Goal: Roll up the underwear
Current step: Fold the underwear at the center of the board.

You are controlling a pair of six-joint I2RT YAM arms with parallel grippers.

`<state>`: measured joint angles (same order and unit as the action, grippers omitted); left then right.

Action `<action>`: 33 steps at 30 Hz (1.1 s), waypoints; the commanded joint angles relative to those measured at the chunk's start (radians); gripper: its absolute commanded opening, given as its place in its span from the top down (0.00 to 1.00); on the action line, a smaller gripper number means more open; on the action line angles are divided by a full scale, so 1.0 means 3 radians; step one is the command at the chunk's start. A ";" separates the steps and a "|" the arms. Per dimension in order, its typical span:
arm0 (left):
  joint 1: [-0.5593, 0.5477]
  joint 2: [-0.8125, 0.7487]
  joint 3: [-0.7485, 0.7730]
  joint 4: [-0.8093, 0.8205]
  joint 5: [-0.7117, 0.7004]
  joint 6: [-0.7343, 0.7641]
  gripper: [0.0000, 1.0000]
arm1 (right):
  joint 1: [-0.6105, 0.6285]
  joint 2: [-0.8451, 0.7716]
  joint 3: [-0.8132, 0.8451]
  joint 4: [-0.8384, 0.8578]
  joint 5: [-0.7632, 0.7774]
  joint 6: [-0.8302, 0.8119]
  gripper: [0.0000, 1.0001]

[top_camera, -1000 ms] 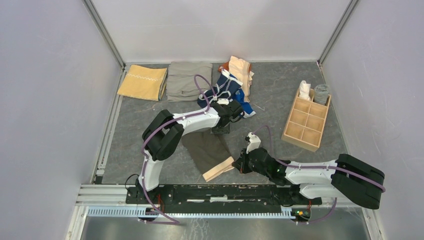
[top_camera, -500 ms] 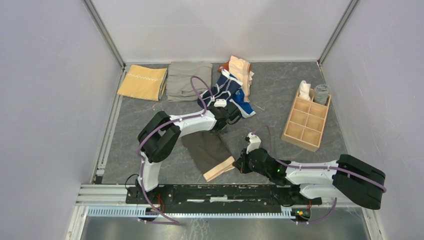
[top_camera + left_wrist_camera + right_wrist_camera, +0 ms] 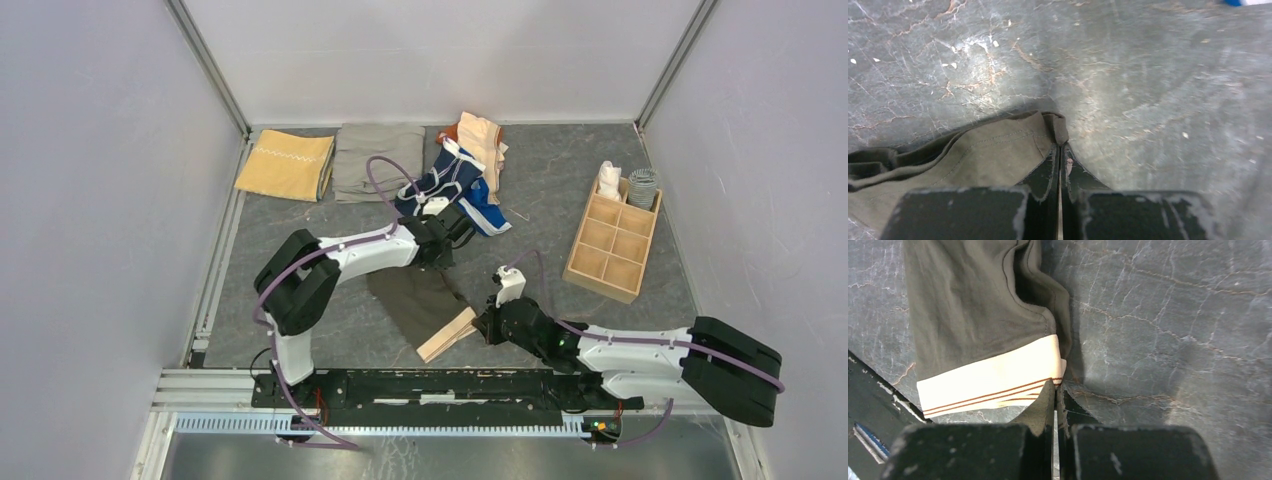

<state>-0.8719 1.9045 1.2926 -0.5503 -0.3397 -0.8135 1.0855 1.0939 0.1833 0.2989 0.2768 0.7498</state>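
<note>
The dark grey-brown underwear (image 3: 420,298) with a tan waistband (image 3: 447,334) lies flat in the middle of the table. My left gripper (image 3: 447,250) is shut on its far corner (image 3: 1058,127). My right gripper (image 3: 478,326) is shut on the right end of the tan waistband (image 3: 998,382), low over the table. The navy underwear with white trim (image 3: 445,180), with a bright blue piece (image 3: 487,216) and a peach piece (image 3: 482,140), lies in a heap at the back.
A folded mustard-yellow cloth (image 3: 286,164) and a folded grey-khaki cloth (image 3: 376,160) lie at the back left. A wooden compartment box (image 3: 612,244) holding rolled pieces stands at the right. The metal rail runs along the near edge.
Both grippers have stayed about where they were over the table, and so has the grey-brown underwear. The left arm's elbow has moved left.
</note>
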 commanded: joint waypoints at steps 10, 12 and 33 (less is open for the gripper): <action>0.0002 -0.1118 -0.0651 0.0892 0.0082 0.0121 0.98 | 0.0078 -0.0470 0.0225 -0.0366 0.0405 -0.0863 1.00; 0.0003 -0.1205 -0.0749 0.0922 0.0062 0.0108 0.98 | 0.0100 -0.0506 0.0274 -0.0399 0.0353 -0.1044 1.00; 0.0254 -0.1690 -0.1328 0.1237 -0.0224 -0.0126 0.98 | 0.0565 -0.0222 0.1028 -0.1202 0.0805 -0.2080 1.00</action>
<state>-0.8276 1.4113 0.8845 -0.2531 -0.3672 -0.8074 1.2488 1.0183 0.4355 0.0105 0.4511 0.1959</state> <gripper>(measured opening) 0.032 0.009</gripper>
